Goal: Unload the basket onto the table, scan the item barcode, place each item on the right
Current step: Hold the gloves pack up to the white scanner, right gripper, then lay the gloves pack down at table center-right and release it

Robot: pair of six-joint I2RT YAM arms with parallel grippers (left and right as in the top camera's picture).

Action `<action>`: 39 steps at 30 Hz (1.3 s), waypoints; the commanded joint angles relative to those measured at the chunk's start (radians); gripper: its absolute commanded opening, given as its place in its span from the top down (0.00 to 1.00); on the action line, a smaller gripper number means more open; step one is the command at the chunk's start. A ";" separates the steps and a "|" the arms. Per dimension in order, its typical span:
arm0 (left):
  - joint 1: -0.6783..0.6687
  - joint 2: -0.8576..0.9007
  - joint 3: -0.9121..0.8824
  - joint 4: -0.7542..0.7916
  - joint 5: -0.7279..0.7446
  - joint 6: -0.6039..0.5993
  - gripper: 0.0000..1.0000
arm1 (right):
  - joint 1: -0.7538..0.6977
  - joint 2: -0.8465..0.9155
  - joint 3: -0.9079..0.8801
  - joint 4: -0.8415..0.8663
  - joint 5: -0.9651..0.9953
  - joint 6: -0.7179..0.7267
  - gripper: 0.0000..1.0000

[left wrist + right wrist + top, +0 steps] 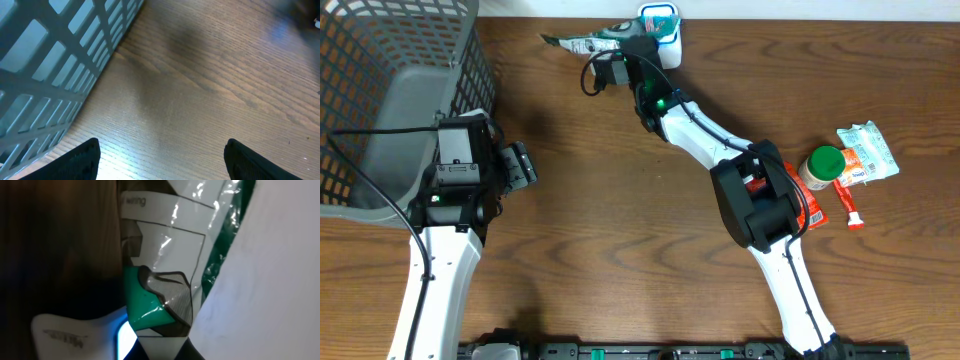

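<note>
The packet [165, 280] fills the right wrist view, a glossy green-and-white film crinkled with highlights. The right pincer [617, 50] is clamped together on one end of it. From overhead the packet juts out to the side of the pincer at the far edge of the desk [620, 250], just beside the scanner [660, 22], whose blue glow shows under the film in the wrist view. No barcode can be made out on the face that shows.

The packet looks light, thin and limp. It will likely droop and twist from a single edge grip, and the shiny film may slip or throw glare at the scanner. A hold on a flat seam or edge, clear of the printed code, seems best, with the panel kept taut and square to the scanner window.

The left pincer [160, 165] hangs over bare wood beside the basket [45, 75], its jaws wide apart and holding nothing, well apart from the packet.
</note>
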 commanded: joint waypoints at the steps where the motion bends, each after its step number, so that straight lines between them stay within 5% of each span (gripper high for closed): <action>1: 0.004 0.000 0.009 0.000 -0.011 0.010 0.20 | 0.006 0.006 0.018 -0.027 0.000 0.104 0.99; 18: 0.004 0.000 0.009 0.000 -0.011 0.010 0.20 | 0.014 -0.143 0.018 -0.013 -0.071 0.369 0.99; 24: 0.004 0.000 0.009 0.000 -0.011 0.010 0.20 | 0.073 -0.360 0.018 -0.430 -0.171 0.369 0.99; 30: 0.004 0.000 0.009 0.000 -0.011 0.010 0.20 | 0.159 -0.571 0.018 -1.028 -0.356 0.436 0.99; 35: 0.004 0.000 0.009 0.000 -0.011 0.010 0.20 | 0.201 -0.624 0.016 -1.447 -0.413 0.707 0.99; 39: 0.004 0.000 0.009 0.000 -0.011 0.010 0.20 | 0.164 -0.623 -0.037 -1.529 -0.414 0.908 0.99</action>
